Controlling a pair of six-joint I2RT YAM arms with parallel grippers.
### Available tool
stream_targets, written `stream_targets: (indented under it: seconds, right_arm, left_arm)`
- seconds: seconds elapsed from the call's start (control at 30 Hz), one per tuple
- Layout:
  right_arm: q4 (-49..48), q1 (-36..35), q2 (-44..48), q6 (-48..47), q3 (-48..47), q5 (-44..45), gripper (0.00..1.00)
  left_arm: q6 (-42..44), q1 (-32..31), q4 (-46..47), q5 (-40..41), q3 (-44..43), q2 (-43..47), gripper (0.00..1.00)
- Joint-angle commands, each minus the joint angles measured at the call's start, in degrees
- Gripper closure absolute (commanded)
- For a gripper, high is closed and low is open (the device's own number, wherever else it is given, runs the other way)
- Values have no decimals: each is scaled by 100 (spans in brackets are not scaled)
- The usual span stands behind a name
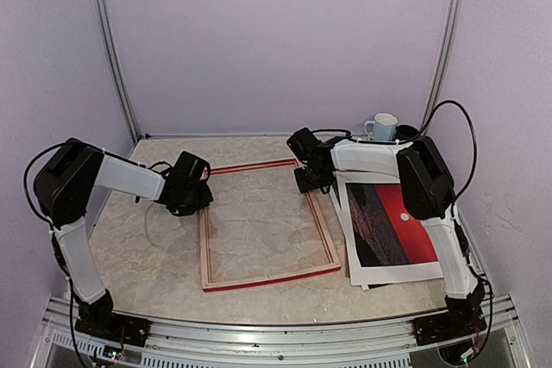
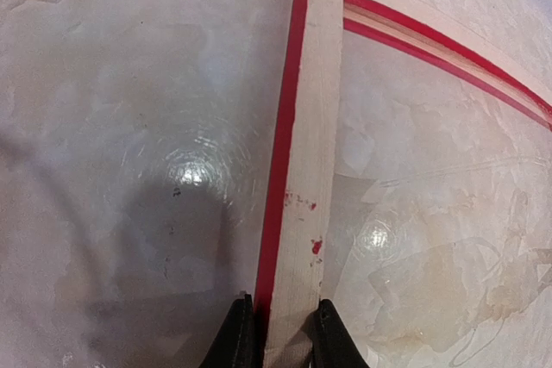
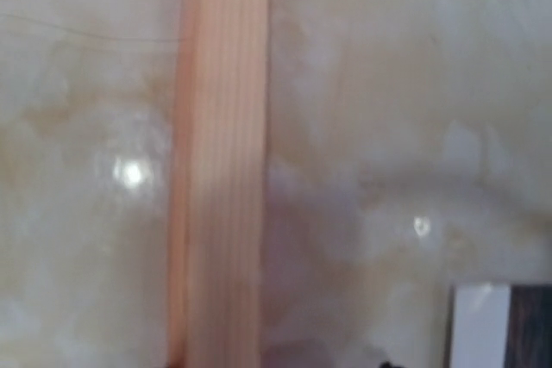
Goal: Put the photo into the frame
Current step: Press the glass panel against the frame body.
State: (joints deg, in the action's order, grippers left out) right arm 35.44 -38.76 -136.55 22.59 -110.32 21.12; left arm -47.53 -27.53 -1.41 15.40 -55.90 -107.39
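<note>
— What do the left fingers (image 2: 235,338) have hold of?
— The left gripper (image 2: 283,309) is nipped narrowly onto the frame (image 2: 310,127). One finger is on the red outer edge of its left bar and one on the inner edge, just short of the far left corner.
— And the right gripper (image 1: 309,180)?
— It hangs over the frame's far right corner. Its own camera shows only a blurred pale bar, a corner of the photo and barely the fingertips. It stands about half open, but I cannot tell whether it grips anything.
— How does the frame lie?
— Flat on the table (image 1: 164,256), pale wood up, red showing along the edges. Its longer sides seem to run from near to far, and the whole thing is skewed a little.
— The photo (image 1: 392,226)?
— Face up just right of the frame, outside it, with its long sides roughly along the frame's right bar. The picture sits sideways, dark water toward the frame and red sky away from it.
— Anything else?
— A light blue cup (image 1: 382,127) beyond the frame's far right corner.
</note>
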Motion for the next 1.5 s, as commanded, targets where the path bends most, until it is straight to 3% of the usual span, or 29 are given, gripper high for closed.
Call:
stream_targets:
  seconds: [0.0,0.83,1.47]
  right_arm:
    - [926,-4,46,37,507,129,50]
    - [1270,-222,550,132,1879,13,64]
    - [1502,-680,1038,541,3231,215,65]
  left_arm:
    - [-806,353,-493,148,157,-528,100]
    - [-793,662,-400,86,175,-612,100]
    - [-816,822,-302,96,319,-542,100]
